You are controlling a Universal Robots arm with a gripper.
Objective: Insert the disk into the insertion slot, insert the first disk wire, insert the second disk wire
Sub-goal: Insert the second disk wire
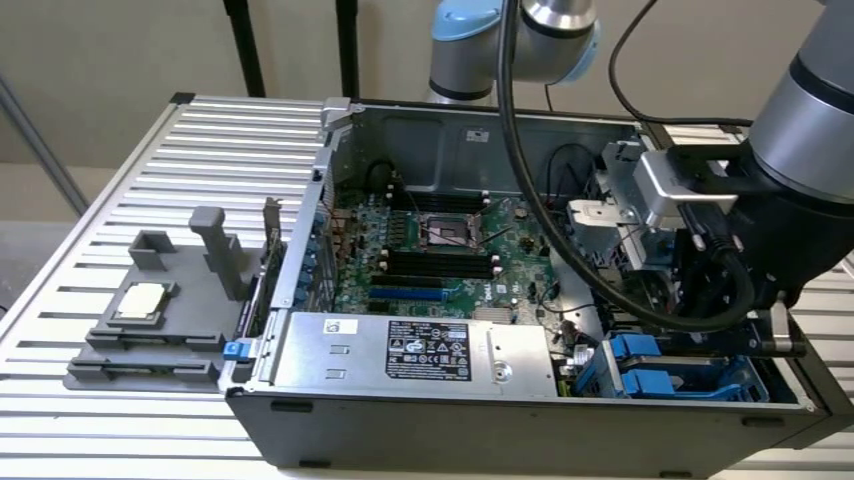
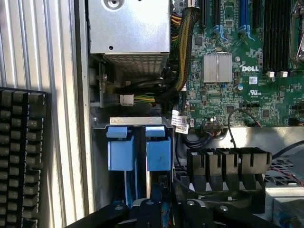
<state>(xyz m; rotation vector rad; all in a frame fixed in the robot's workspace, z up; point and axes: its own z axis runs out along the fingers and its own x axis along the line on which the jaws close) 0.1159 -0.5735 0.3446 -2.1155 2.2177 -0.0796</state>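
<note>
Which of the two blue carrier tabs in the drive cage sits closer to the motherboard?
The blue tab beside the white-labelled cable; the other tab sits nearer the case wall.

Even, diffuse indoor light; soft glare on ribbed desk [image 1: 107,180] slats and silver power-supply box [image 1: 400,350]; case interior dimmer; near arm [image 1: 801,150] blurred; wrist view foreground shadowed, unfocused.
</note>
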